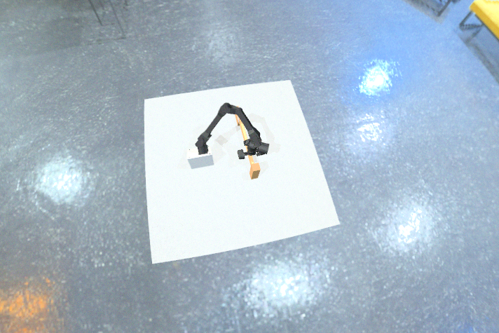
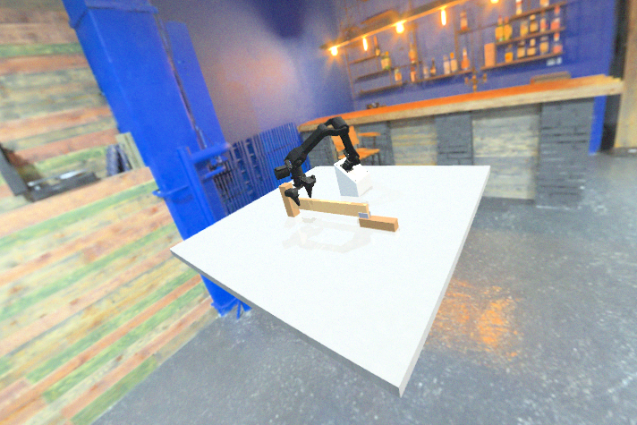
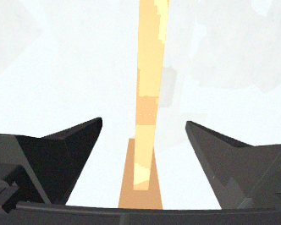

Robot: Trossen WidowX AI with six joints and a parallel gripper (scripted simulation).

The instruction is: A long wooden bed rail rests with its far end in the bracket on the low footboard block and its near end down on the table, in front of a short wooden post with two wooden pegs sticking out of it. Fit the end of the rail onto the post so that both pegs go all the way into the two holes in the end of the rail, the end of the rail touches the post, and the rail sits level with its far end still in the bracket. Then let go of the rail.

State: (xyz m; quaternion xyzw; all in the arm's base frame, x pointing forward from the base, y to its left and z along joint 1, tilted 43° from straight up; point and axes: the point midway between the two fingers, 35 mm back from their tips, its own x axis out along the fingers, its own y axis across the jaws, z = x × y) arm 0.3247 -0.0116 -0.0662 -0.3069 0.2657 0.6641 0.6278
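Note:
The wooden rail (image 1: 243,131) (image 2: 331,206) (image 3: 149,63) runs from the post to the footboard block (image 2: 378,224). Its far end sits in the small grey bracket (image 2: 364,215). Its near end is up off the table, at the face of the upright wooden post (image 1: 255,167) (image 2: 288,201) (image 3: 125,190). Rail and post look touching or nearly so. The pegs and holes do not show, and I cannot tell whether the rail is exactly level. My gripper (image 2: 303,200) (image 3: 144,123) is wide open beside the post, one finger on each side of the rail, with gaps to both sides.
The white table (image 1: 226,216) (image 2: 329,276) carries everything. The arm's pale base box (image 1: 201,160) (image 2: 352,182) stands to one side of the rail. The arm (image 1: 213,123) (image 2: 309,145) arches over from it and hides part of the rail and the block in the top view.

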